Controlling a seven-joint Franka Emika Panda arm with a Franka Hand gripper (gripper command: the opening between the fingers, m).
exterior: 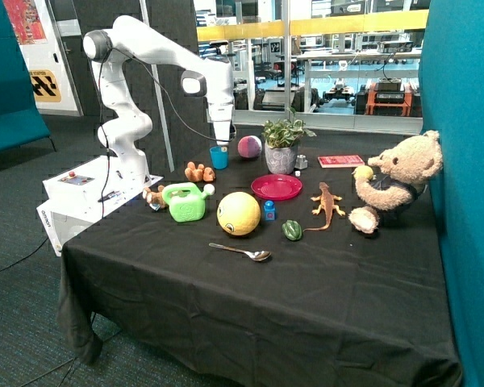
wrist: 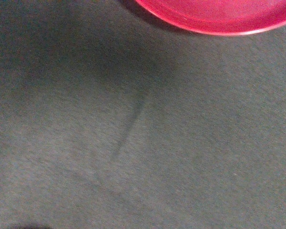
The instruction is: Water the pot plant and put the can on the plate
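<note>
The green watering can (exterior: 185,201) stands upright on the black cloth beside the yellow ball (exterior: 239,214), with nothing holding it. The pot plant (exterior: 282,143) stands at the back of the table, just behind the pink plate (exterior: 277,187). The plate has nothing on it. My gripper (exterior: 223,140) hangs above the table right over the blue cup (exterior: 219,157), well apart from the can. The wrist view shows only black cloth and an arc of the plate's rim (wrist: 219,19); neither the gripper nor the can shows there.
An orange toy (exterior: 198,172) and a pink-purple ball (exterior: 249,147) flank the cup. A spoon (exterior: 242,252), a green pepper (exterior: 291,230), a small blue bottle (exterior: 269,210), an orange lizard (exterior: 326,206), a red book (exterior: 340,160) and a teddy bear (exterior: 395,181) lie around the plate.
</note>
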